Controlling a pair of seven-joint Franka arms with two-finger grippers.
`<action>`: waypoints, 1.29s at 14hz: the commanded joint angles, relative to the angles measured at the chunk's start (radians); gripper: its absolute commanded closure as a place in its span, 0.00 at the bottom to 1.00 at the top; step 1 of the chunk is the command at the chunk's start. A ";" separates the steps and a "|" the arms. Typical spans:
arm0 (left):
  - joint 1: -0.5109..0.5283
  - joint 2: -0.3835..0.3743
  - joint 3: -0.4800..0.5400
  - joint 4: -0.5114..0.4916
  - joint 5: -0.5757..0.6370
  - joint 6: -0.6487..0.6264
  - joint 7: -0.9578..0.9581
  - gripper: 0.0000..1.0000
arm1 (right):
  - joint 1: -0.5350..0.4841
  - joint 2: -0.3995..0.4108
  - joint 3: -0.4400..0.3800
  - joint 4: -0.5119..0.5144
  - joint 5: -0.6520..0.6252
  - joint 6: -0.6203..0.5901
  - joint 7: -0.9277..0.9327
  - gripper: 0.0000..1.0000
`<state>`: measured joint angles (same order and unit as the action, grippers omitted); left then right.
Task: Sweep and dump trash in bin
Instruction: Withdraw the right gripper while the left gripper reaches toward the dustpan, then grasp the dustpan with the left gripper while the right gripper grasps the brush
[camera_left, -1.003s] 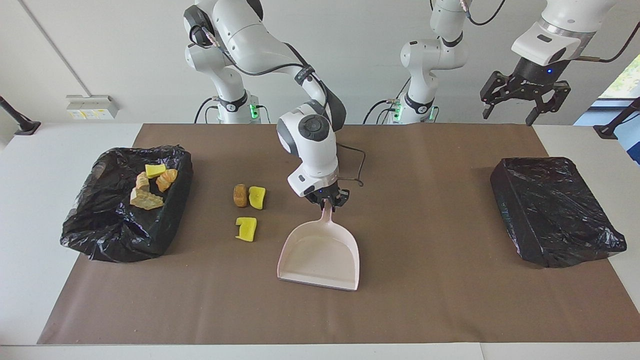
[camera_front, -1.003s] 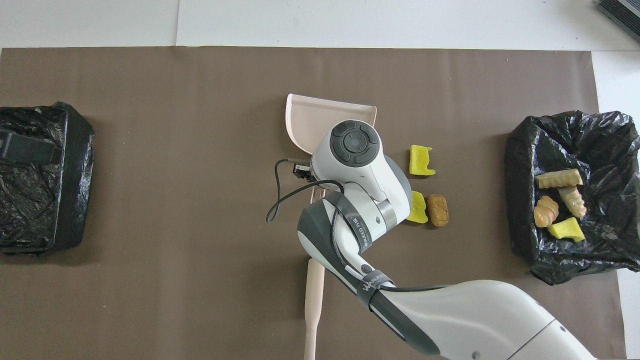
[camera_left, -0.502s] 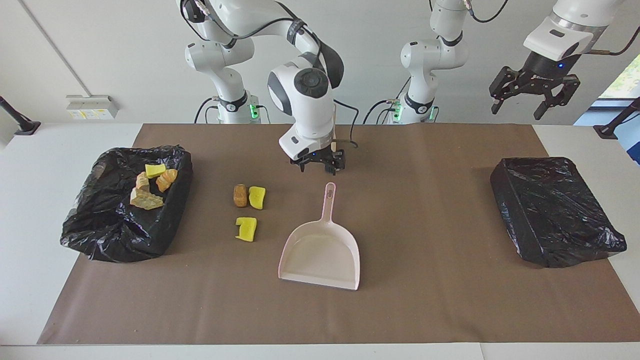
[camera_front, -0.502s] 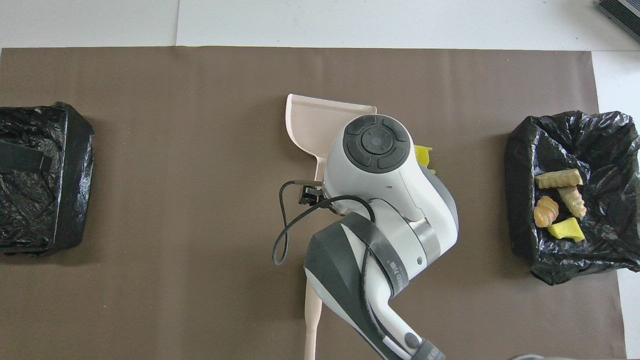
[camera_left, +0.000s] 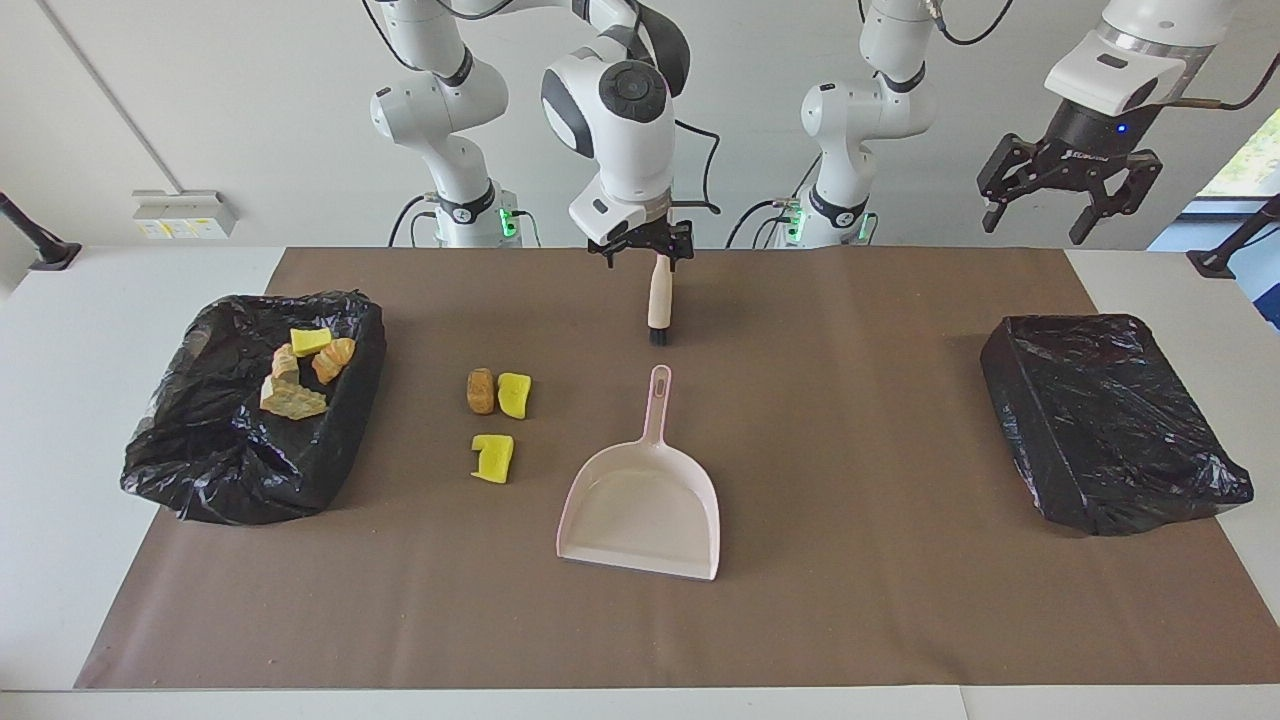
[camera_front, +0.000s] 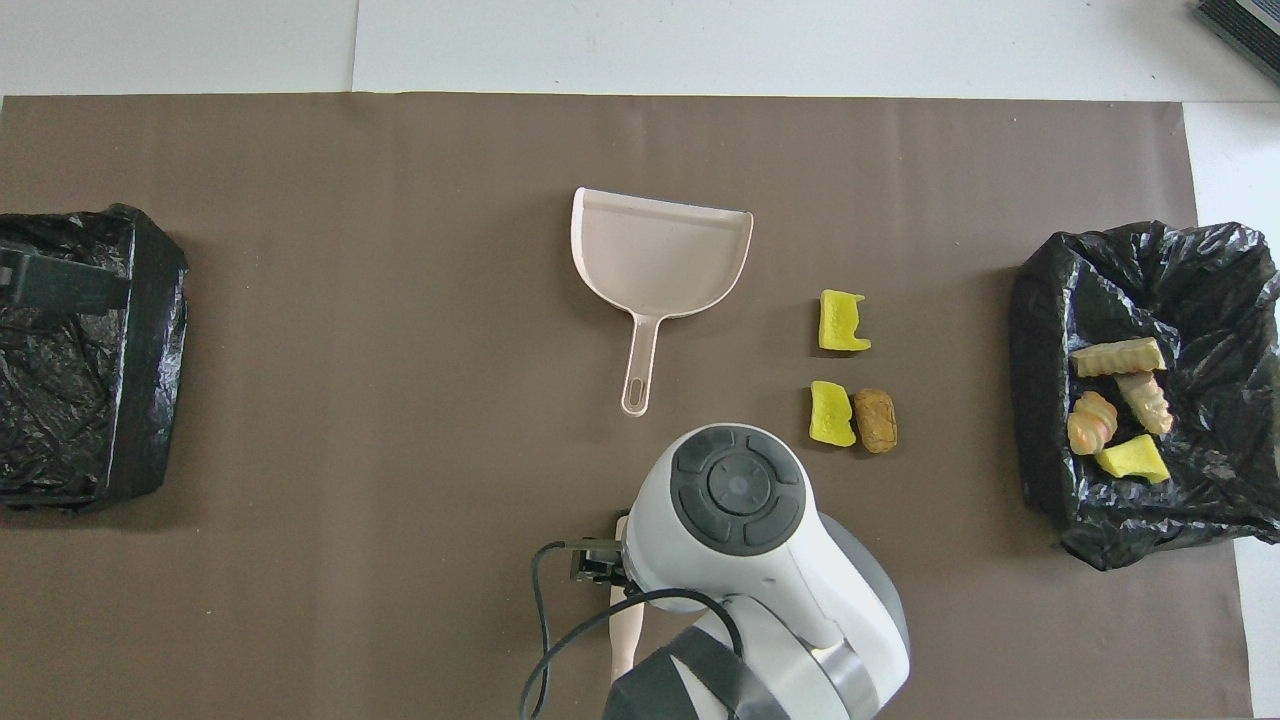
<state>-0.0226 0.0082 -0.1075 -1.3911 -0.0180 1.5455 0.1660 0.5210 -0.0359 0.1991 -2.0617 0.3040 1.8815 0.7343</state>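
Both arms raised, right end effector (camera_left: 648, 250) over brush (camera_left: 659, 301), left end effector (camera_left: 1070, 190) wide

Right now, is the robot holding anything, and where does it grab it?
Nothing is held. The right end effector hangs open over the brush; the left end effector waits open, empty.

White table (camera_left: 60, 420) covered by a large brown paper mat (camera_left: 850, 620). Lying on the mat: a pale pink plastic dustpan (camera_left: 642, 510) at the middle, handle pointing toward the robots; a cream-handled brush (camera_left: 659, 303) nearer to the robots than the dustpan; three loose trash lumps, two yellow sponge bits (camera_left: 514, 394) (camera_left: 492, 457) and a brown bread-like chunk (camera_left: 481, 390); and a black-bagged bin (camera_left: 200, 470) (camera_left: 1110, 430) at each end of the table.
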 joint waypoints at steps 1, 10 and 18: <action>-0.078 0.027 0.005 -0.049 0.003 0.092 -0.003 0.00 | 0.078 -0.125 -0.003 -0.245 0.088 0.135 0.000 0.00; -0.341 0.101 0.005 -0.350 0.000 0.494 -0.119 0.00 | 0.257 -0.053 -0.003 -0.391 0.165 0.370 0.079 0.00; -0.568 0.283 0.008 -0.375 0.003 0.728 -0.448 0.00 | 0.258 -0.035 -0.003 -0.382 0.165 0.374 0.074 1.00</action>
<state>-0.5635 0.2839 -0.1207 -1.7657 -0.0194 2.2512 -0.2361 0.7723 -0.0799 0.1997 -2.4436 0.4486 2.2363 0.7978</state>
